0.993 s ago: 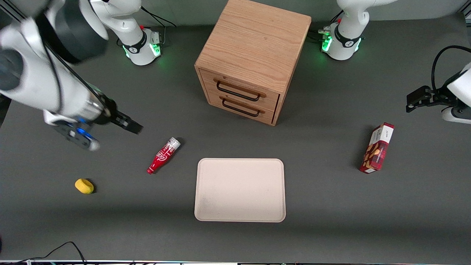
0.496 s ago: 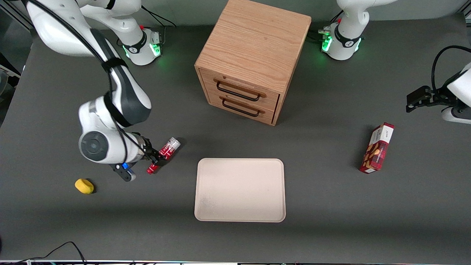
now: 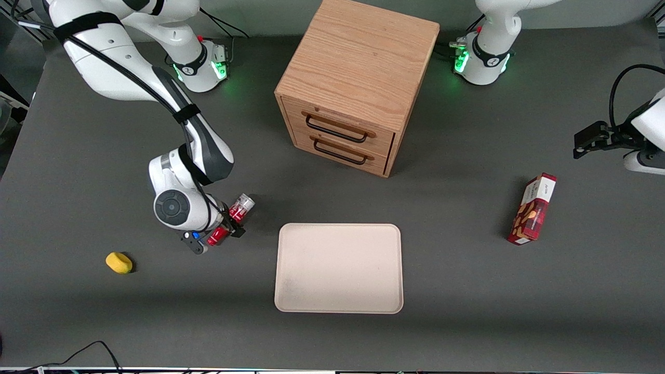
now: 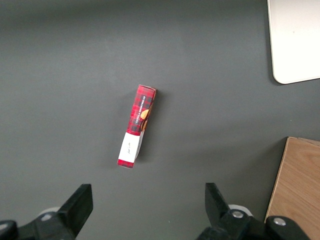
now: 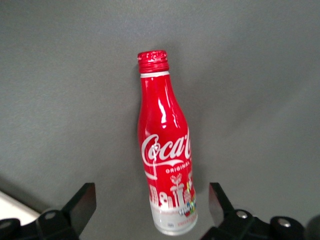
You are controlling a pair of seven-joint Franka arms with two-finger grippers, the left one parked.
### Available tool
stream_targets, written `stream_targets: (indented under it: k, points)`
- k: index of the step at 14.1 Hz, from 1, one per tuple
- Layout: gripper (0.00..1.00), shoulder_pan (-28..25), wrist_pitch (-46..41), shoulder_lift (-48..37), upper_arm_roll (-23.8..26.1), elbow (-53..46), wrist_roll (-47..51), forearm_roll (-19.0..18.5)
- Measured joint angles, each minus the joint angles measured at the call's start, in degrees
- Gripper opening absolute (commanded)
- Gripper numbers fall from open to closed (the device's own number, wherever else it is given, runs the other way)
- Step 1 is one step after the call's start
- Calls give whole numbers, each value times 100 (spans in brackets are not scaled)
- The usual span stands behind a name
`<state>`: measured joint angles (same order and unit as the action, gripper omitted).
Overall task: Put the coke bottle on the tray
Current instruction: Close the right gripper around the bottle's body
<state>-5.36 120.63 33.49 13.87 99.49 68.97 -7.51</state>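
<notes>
The coke bottle (image 3: 241, 205) is a slim red bottle with a white script logo. It lies on its side on the dark table, a short way from a corner of the tray (image 3: 338, 267), toward the working arm's end. My right gripper (image 3: 228, 221) is down over the bottle's middle. In the right wrist view the gripper (image 5: 151, 202) is open, with one finger on each side of the silver base end of the bottle (image 5: 165, 150) and clear gaps between. The tray is beige and holds nothing. Its corner shows in the left wrist view (image 4: 295, 40).
A wooden drawer cabinet (image 3: 358, 83) stands farther from the front camera than the tray. A yellow lump (image 3: 119, 262) lies toward the working arm's end. A red-and-white snack box (image 3: 532, 209) lies toward the parked arm's end and shows in the left wrist view (image 4: 137, 125).
My right arm has swung in from the working arm's end and come down over the bottle, then shifted a little toward the tray. The bottle and tray have not moved.
</notes>
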Motion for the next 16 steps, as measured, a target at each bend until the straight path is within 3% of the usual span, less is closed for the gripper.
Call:
stream_targets:
  k: [7,8,9,10,12,14,16]
  points:
    - [100,17,937,6,-67,698,21,-158]
    - [94,20,1017,8,-70,767,21,-160]
    - [66,20,1078,15,-75,811,21,-163]
    - [43,21,1123,23,-86,838,22,-175]
    - [13,26,1166,56,-100,857,22,-252]
    - [0,28,1210,88,-104,856,22,-275]
    - [0,27,1211,83,-102,852,22,-277]
